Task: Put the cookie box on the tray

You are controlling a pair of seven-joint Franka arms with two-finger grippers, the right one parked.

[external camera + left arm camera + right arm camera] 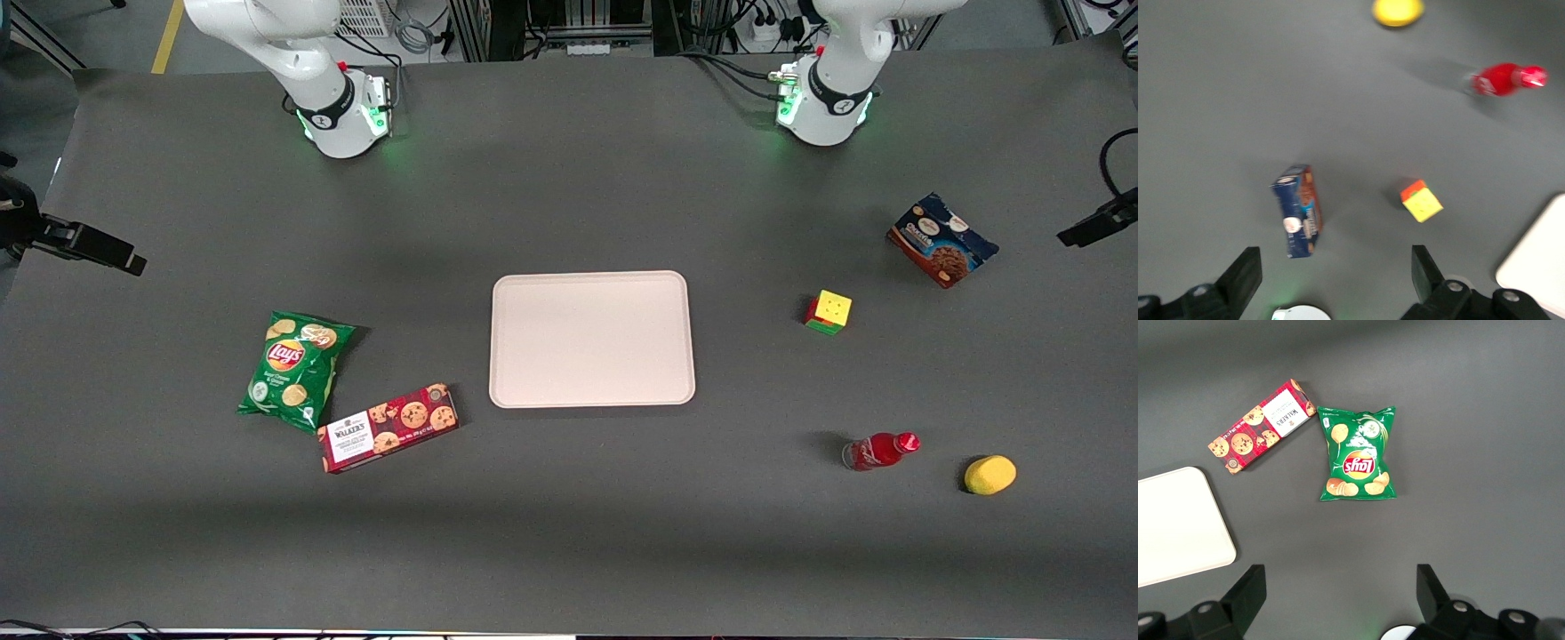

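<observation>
The cookie box [942, 240], dark blue with a chocolate cookie picture and an orange-red edge, rests on the table toward the working arm's end, well apart from the tray [591, 338]. The pale tray sits mid-table with nothing on it. The left gripper shows at the right edge of the front view. In the left wrist view the gripper [1336, 273] hangs high over the table, open, its two black fingers [1245, 270] wide apart with nothing between them. The cookie box [1298, 210] lies far below it, and a corner of the tray [1538, 260] shows too.
A colour cube [829, 312] lies between the cookie box and the tray. A red bottle [880, 451] and a yellow lemon [989, 475] lie nearer the front camera. A green chips bag [296, 369] and a red Walkers box [388, 428] lie toward the parked arm's end.
</observation>
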